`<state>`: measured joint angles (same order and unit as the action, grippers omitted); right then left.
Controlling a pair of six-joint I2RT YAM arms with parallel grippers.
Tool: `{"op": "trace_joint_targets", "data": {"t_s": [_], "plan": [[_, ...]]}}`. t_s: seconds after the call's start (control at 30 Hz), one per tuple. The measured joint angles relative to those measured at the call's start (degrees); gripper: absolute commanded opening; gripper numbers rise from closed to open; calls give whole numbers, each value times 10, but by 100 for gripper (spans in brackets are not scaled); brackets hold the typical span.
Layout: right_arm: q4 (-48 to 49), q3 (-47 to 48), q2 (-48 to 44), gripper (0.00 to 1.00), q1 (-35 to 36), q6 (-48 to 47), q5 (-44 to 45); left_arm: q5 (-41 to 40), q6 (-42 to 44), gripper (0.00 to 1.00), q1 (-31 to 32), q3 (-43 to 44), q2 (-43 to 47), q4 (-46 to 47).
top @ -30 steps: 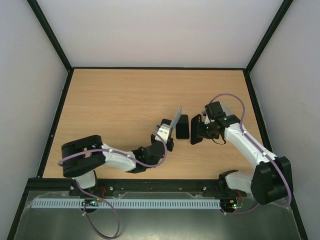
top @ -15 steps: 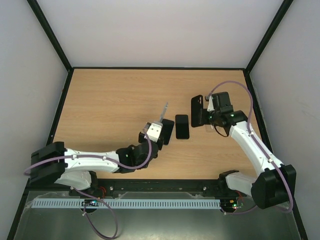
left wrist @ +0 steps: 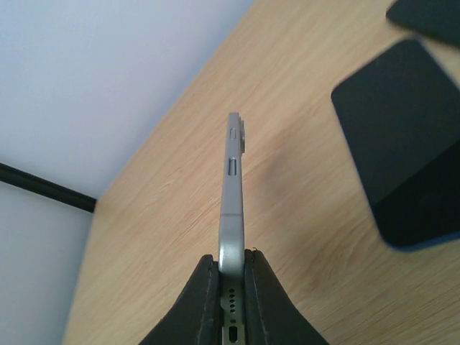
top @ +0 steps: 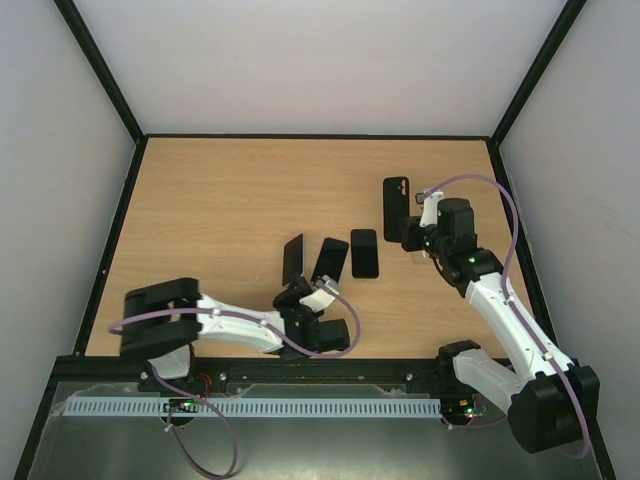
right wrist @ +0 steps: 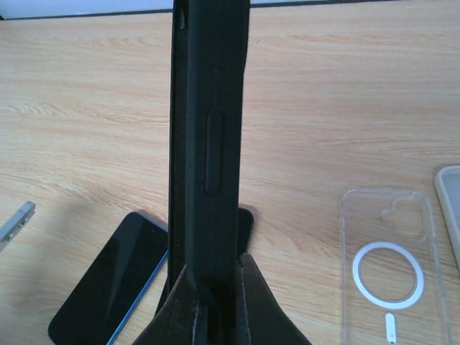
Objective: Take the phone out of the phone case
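The phone (left wrist: 231,188), silver-edged, stands on edge in my left gripper (left wrist: 231,264), which is shut on its bottom end. From above, the phone (top: 293,258) rises over the near middle of the table, with the left gripper (top: 298,286) just under it. The matte black phone case (right wrist: 208,144) stands upright, edge-on, in my right gripper (right wrist: 217,282), which is shut on its lower end. In the top view the phone case (top: 396,204) is held to the right of the table's middle by the right gripper (top: 409,232), well apart from the phone.
A blue-edged phone (top: 329,260) and a black phone (top: 365,253) lie flat on the wooden table (top: 220,200) between the arms. A clear case (right wrist: 388,266) with a white ring lies right of the right gripper, with another clear edge (right wrist: 450,205) beside it.
The left gripper has drawn the phone leftward and toward the near edge. The right gripper has carried the case toward the far side, widening the gap between them.
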<state>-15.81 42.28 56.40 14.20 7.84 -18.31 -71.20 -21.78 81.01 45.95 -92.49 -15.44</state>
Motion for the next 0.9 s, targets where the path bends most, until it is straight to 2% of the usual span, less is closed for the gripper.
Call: {"op": "trace_joint_targets", "data": {"t_s": [0.23, 0.3, 0.53, 0.67, 0.9], "plan": [[20, -13, -4, 2, 0, -2, 5, -38, -64, 3, 1, 21, -124, -110], [23, -15, -4, 2, 0, -2, 5, -34, -65, 6, 0, 21, -148, -121], [24, -15, -4, 2, 0, -2, 5, 37, 15, 30, -18, 10, -163, -56], [25, -16, -4, 2, 0, -2, 5, 85, 51, 41, -50, 10, -162, -26], [32, -26, -4, 2, 0, 1, 16, 123, 96, 74, -99, 10, -127, 1]]}}
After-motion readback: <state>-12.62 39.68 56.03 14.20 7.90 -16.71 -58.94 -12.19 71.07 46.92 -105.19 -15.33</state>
